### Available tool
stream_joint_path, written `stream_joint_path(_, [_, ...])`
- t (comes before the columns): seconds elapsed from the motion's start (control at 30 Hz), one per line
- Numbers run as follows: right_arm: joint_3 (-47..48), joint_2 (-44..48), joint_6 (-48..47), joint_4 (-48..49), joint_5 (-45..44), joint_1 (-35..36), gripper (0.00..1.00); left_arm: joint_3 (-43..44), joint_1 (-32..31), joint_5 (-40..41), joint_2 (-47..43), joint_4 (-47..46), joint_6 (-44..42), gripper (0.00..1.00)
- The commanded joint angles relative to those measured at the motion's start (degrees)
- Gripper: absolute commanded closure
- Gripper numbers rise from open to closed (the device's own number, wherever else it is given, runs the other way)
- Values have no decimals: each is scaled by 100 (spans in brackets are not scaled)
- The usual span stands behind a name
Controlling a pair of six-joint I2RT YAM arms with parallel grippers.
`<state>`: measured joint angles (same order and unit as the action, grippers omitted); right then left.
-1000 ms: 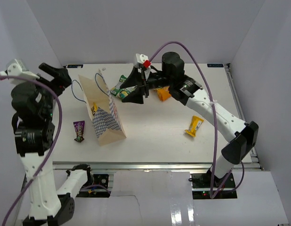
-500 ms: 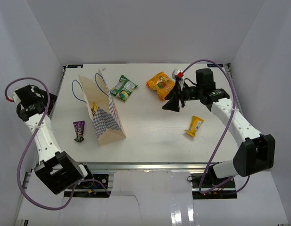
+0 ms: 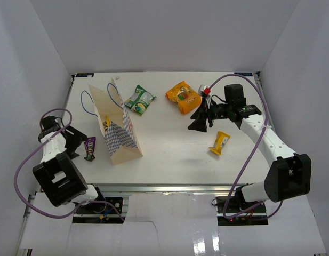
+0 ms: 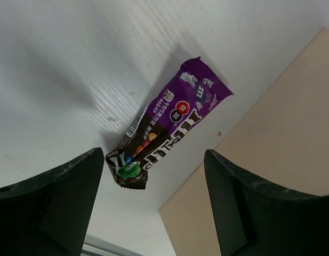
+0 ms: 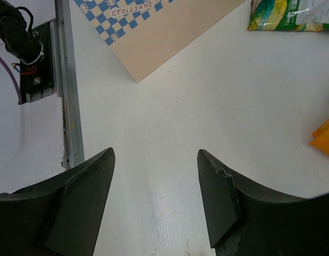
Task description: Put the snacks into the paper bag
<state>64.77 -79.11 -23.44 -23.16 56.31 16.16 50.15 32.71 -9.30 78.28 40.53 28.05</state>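
The paper bag (image 3: 121, 136) sits at the left of the table with its mouth and blue handles toward the back. A yellow wrapper (image 3: 106, 124) shows inside its mouth. The dark purple candy bar (image 3: 89, 148) lies just left of the bag. My left gripper (image 3: 73, 141) is open and low, right beside the bar. In the left wrist view the bar (image 4: 167, 125) lies ahead of the open left gripper (image 4: 153, 160), with the bag's tan side (image 4: 276, 144) at right. My right gripper (image 3: 199, 122) is open and empty. It sits between the orange bag (image 3: 183, 96) and a yellow wrapper (image 3: 219, 142). The green-white packet (image 3: 139, 99) lies just right of the bag's mouth.
The right wrist view shows my open right gripper (image 5: 156, 154) over bare table. The bag's checked side (image 5: 153, 32), the green-white packet (image 5: 292, 13) and the orange bag's corner (image 5: 327, 136) are ahead of it. The table's metal rail (image 5: 68, 80) runs at left.
My left arm has swung down from a raised pose to the table beside the purple bar. My right gripper has drawn back from near the bag to the right of the orange bag.
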Motion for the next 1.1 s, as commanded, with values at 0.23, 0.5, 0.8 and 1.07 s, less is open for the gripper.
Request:
stream_joint_path(0.23, [-44,185,6,4,178,-61,30,258,-1117,717,1056,104,-432,19])
stream_joint_path(0.5, [9,168,121,4,187,-105,30,381,-1170,1185,1321,104,-432,39])
stream_joint_path(0.8, [185,63,164,-75,187,-131,30,346,-1170,1255,821,16,-275,69])
stream_joint_path(1.07, [264,45,121,-163,161,-175,30,916,-1170,1501,-971,7,727,84])
